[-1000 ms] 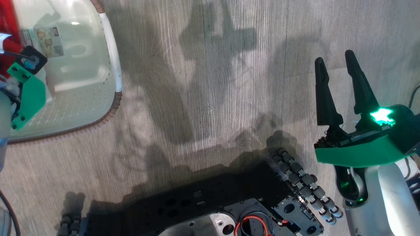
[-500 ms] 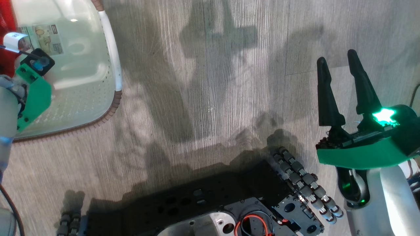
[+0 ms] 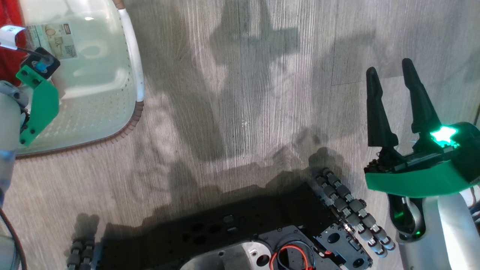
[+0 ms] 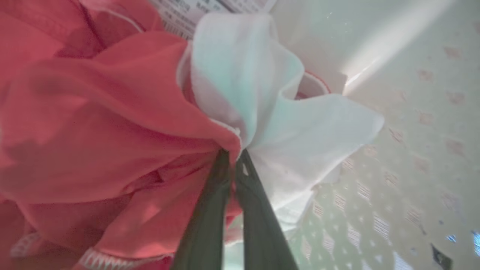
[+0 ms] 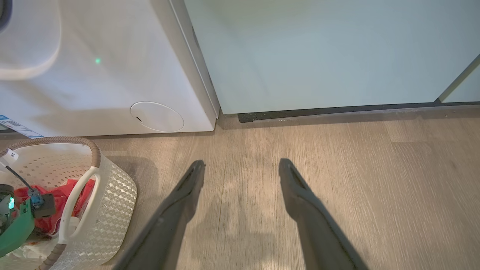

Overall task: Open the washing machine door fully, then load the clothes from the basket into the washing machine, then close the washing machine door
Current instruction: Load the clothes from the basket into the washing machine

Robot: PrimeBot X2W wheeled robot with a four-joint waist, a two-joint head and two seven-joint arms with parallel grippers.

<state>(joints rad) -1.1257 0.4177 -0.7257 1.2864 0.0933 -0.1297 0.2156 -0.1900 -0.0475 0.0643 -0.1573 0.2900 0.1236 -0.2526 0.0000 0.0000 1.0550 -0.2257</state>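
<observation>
- The left gripper (image 4: 232, 152) has its two dark fingers (image 4: 210, 225) pressed together on a bunched fold where the soft red clothes (image 4: 93, 112) meet a piece of white fabric (image 4: 262, 93).
- The clothes lie inside the small oval cream-white perforated plastic basket (image 3: 93, 112), which stands on the grey wood-grain floor (image 3: 243, 112) just in front of the big white washing machine (image 5: 93, 75).
- The right gripper (image 3: 389, 65) hangs over bare floor, well apart from the basket. Its fingers are spread wide with nothing between them.
- Handling, as a judgement: the fabric looks thin, light and limp, so it should lift with little effort. It will drape and trail below the hold, and a loose end could catch on the basket's brown rim (image 5: 56, 140).
- The cloth looks smooth enough to slide out of a shallow pinch. A hold on a gathered bunch or a stitched hem seems safer than one on a single thin layer.
- The present hold sits on the seam between red and white, so both pieces may come up together.
- A label sticker (image 3: 52, 41) on the basket's inner wall carries small pictures and a square code, but its print is too small to read.
- In the left wrist view, lines of print on the label above the cloth are too blurred to read.
- A blue-edged sticker (image 5: 17, 127) on the washing machine front is likewise unreadable, and the round filter cap (image 5: 156, 116) carries no writing that I can make out.
</observation>
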